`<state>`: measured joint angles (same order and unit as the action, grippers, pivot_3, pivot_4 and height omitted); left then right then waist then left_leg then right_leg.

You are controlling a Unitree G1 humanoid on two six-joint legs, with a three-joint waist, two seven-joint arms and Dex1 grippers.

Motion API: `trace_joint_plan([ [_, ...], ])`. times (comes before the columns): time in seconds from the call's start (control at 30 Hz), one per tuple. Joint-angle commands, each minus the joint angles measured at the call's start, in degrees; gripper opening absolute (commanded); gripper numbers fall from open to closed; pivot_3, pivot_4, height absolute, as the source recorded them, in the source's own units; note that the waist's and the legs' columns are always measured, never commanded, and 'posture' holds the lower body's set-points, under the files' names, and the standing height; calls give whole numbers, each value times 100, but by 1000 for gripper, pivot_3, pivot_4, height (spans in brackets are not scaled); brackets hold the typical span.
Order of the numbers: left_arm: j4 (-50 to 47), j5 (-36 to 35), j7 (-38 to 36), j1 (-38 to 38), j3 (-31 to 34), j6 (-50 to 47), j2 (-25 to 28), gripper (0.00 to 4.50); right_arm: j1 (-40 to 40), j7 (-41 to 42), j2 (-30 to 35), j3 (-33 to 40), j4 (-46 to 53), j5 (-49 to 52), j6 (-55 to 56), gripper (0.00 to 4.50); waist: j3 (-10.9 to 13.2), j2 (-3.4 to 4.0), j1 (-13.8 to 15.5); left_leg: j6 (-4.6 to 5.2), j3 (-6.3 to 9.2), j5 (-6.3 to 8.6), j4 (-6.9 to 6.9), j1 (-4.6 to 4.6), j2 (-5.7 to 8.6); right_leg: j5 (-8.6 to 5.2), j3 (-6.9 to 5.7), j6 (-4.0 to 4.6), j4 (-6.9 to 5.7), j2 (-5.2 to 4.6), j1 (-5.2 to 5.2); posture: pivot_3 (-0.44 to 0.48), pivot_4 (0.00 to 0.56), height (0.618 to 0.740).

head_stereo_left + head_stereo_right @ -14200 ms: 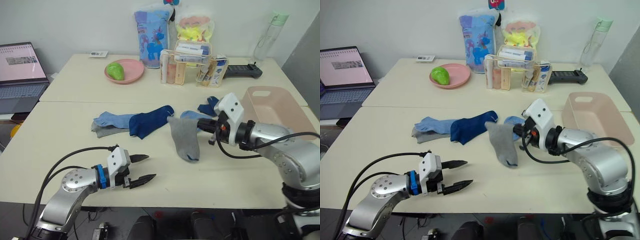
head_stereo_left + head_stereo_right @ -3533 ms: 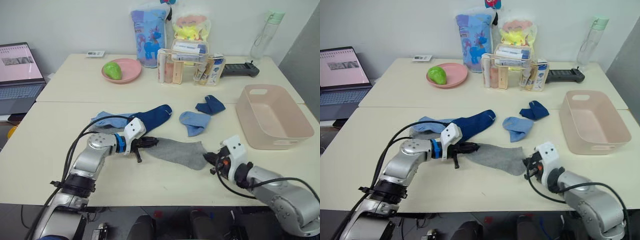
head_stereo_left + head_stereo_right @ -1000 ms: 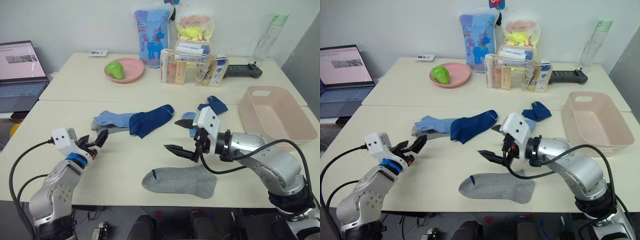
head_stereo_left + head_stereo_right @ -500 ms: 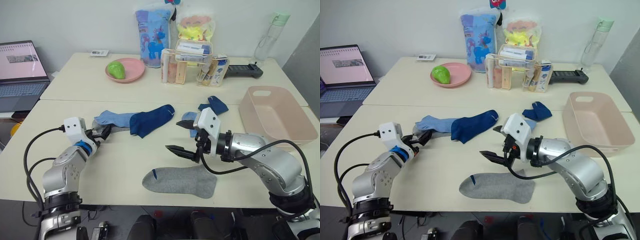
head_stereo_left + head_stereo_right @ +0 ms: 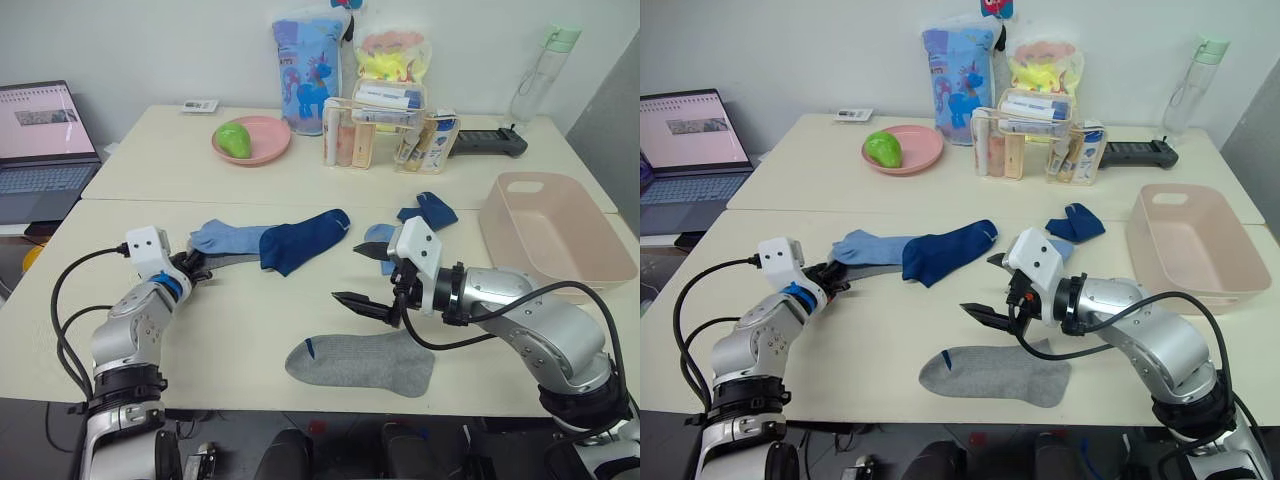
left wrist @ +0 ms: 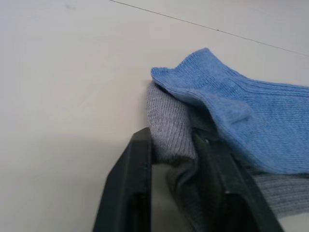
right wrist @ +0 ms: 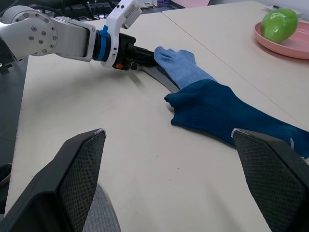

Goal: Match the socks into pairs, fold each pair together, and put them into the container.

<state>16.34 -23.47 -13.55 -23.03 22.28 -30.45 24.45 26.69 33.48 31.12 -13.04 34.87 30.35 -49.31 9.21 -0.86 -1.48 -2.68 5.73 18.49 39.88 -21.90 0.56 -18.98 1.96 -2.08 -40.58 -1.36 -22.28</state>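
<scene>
- Now, left gripper (image 6: 174,159): fingers closed on the cuff edge of a grey sock (image 6: 169,130), low against the table (image 5: 250,330), arm bent and reaching toward the left end of the sock heap.
- That grey sock lies under a light blue sock (image 5: 225,238), whose cuff overlaps it; a navy sock (image 5: 300,238) lies across the light blue one's other end.
- Right gripper (image 5: 362,273): fingers spread wide, empty, held above the table just beyond a second grey sock (image 5: 360,362); forearm runs level across the table from the right.
- Second grey sock lies flat near the front edge, apart from the heap.
- Behind the right gripper, another light blue sock (image 5: 377,235) and a folded navy sock (image 5: 428,211), touching each other.
- Container (image 5: 555,235): pale pink tub at the right side of the table, a small gap from the folded navy sock, nothing in it.
- Surface: cream tabletop, a seam running across the middle.
- Far side: pink plate (image 5: 252,140) with a green fruit (image 5: 233,137), clear organiser of tubes (image 5: 385,135), two printed bags (image 5: 305,70), water bottle (image 5: 535,70).
- Laptop (image 5: 40,135) open at far left; white wall behind.
</scene>
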Motion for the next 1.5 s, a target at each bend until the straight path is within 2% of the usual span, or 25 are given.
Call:
trace_joint_plan([
  [0.03,-249,-242,-165,-97,294,111,131,17,80,-46,-49,112,212,-2,52,4500,0,-1,-9,0,-1,0,0,0,0,0,0,0,0,0,0,0,150,703],
  [0.23,-484,-628,-319,-414,654,-55,484,17,86,-61,-103,105,200,-6,68,4500,2,-4,-17,0,3,0,0,-2,-2,0,-5,0,-2,1,-3,0,150,703],
  [0.4,-819,-753,-31,-840,928,-294,970,17,80,-57,-142,129,196,12,65,4500,6,-11,-19,-1,5,0,-1,-4,-2,0,-6,0,-1,1,-4,0,150,703],
  [0.6,-1170,-675,-52,-1458,599,-614,1434,17,23,-33,-118,191,197,37,79,4500,7,-12,-16,-1,7,-1,-1,-6,-1,0,-8,0,1,1,-4,0,150,703],
  [0.73,-1263,-706,-282,-1518,265,-960,1499,17,36,-26,-122,201,172,25,85,4500,7,-12,-23,-1,3,-1,-1,-5,0,0,-5,0,0,1,-4,0,150,703],
  [0.83,-1523,-665,-780,-1321,-204,-1105,1596,17,27,-36,-123,204,164,7,96,4500,8,-12,-30,-1,5,-1,-1,-5,0,0,-6,0,-1,2,-4,0,150,703],
  [1.07,-2148,-812,-954,-990,-564,-1706,1452,17,-130,-77,-19,362,287,36,42,4500,8,-12,-30,-1,5,-1,-1,-6,-2,0,-4,0,-1,3,-5,0,150,703],
  [1.17,-3239,-1535,-941,-397,-1023,-2712,946,17,-363,-39,232,677,412,138,-81,4500,7,-12,-18,-1,2,0,-3,-7,0,0,1,0,4,2,-2,0,150,703],
  [1.3,-3929,-1905,-845,86,-1528,-3198,319,17,-614,132,667,1023,525,257,-262,4500,9,-14,6,0,3,0,2,-13,3,0,0,-1,12,-3,2,0,150,703],
  [1.37,-3978,-1969,-812,144,-1653,-3285,104,17,-702,200,827,1136,563,334,-306,4500,9,-14,-1,1,5,1,2,-14,2,0,-1,-1,11,-1,1,0,150,703],
  [1.5,-3408,-1687,-549,-192,-2317,-3211,-768,17,-1061,346,1397,1432,634,326,-412,4500,8,-12,5,14,0,7,2,-9,2,0,1,-1,4,3,4,0,150,703],
])
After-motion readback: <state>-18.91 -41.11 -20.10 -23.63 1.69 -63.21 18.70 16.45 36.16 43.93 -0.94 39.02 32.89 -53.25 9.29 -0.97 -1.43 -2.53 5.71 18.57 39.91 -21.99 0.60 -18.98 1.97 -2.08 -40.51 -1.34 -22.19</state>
